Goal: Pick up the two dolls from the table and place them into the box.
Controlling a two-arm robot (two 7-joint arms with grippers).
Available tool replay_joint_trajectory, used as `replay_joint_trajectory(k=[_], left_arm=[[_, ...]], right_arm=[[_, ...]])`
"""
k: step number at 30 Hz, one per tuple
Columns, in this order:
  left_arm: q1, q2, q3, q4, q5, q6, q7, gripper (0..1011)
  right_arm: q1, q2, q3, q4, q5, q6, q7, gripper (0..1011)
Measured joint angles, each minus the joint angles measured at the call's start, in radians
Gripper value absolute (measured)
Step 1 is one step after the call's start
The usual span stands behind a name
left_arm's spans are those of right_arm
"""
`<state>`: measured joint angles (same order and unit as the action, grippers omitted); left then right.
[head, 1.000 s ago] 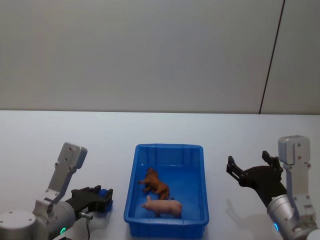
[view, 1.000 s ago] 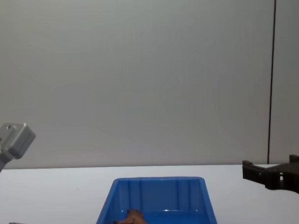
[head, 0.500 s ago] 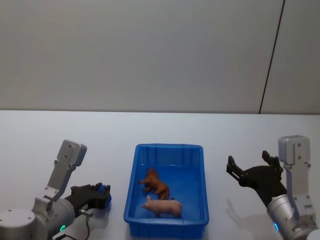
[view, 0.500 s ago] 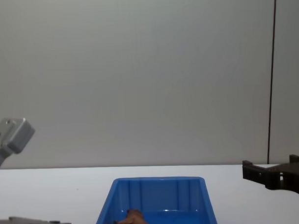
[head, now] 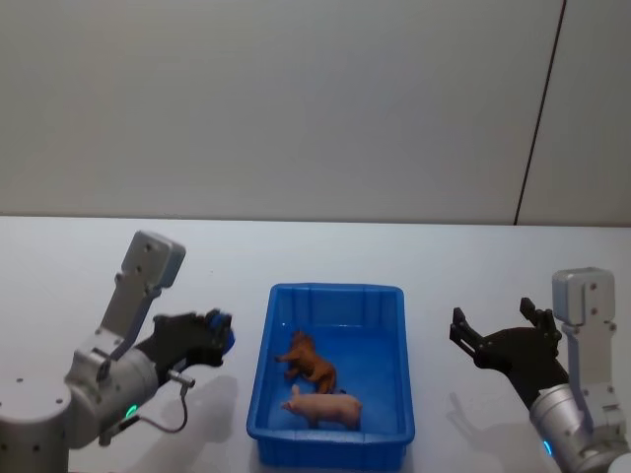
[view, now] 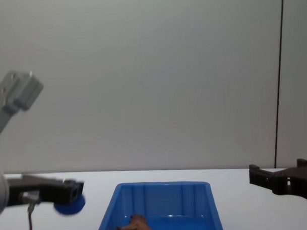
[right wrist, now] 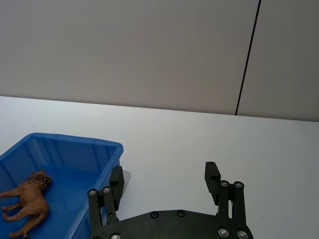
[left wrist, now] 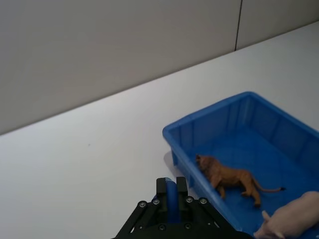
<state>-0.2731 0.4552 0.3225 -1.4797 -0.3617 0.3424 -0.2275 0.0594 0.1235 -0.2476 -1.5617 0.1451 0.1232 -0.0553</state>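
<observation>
left tool [head: 219,333] clamped on the blue doll [head: 225,330], raised just left of the box [head: 336,448]. brown doll [head: 308,360] and pink doll [head: 321,405] lie inside the box. right tool [head: 495,338] spread apart, right of the box.

Soft, even overhead light fills every view, leaving only faint shadows on the white table [head: 325,251] beside the box [head: 399,379] and under the left gripper [head: 215,333], whose blue doll [view: 70,204] is slightly motion-blurred in the chest view.
</observation>
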Motion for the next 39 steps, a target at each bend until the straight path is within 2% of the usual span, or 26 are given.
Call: replay_joint_trajectory(k=[11, 23, 30, 31, 37, 39], left_arm=[[-0.034, -0.005, -0.001, -0.049, 0.033, -0.059, -0.097, 75], [-0.084, -0.032, 0.01, -0.029, 0.025, -0.151, -0.251, 84], [-0.118, -0.057, 0.021, 0.01, 0.006, -0.204, -0.35, 248], [-0.125, -0.063, 0.024, 0.023, 0.001, -0.217, -0.375, 309], [-0.154, -0.086, 0.036, 0.066, -0.012, -0.254, -0.448, 465], [-0.166, -0.097, 0.042, 0.083, -0.018, -0.27, -0.478, 547]], right_arm=[[0.0, 0.0, 0.0, 0.0, 0.0, 0.0, 0.0, 1001], [0.0, 0.0, 0.0, 0.0, 0.0, 0.0, 0.0, 1001], [0.0, 0.0, 0.0, 0.0, 0.0, 0.0, 0.0, 1001], [0.0, 0.0, 0.0, 0.0, 0.0, 0.0, 0.0, 1001], [0.0, 0.0, 0.0, 0.0, 0.0, 0.0, 0.0, 1001], [0.0, 0.0, 0.0, 0.0, 0.0, 0.0, 0.0, 1001]])
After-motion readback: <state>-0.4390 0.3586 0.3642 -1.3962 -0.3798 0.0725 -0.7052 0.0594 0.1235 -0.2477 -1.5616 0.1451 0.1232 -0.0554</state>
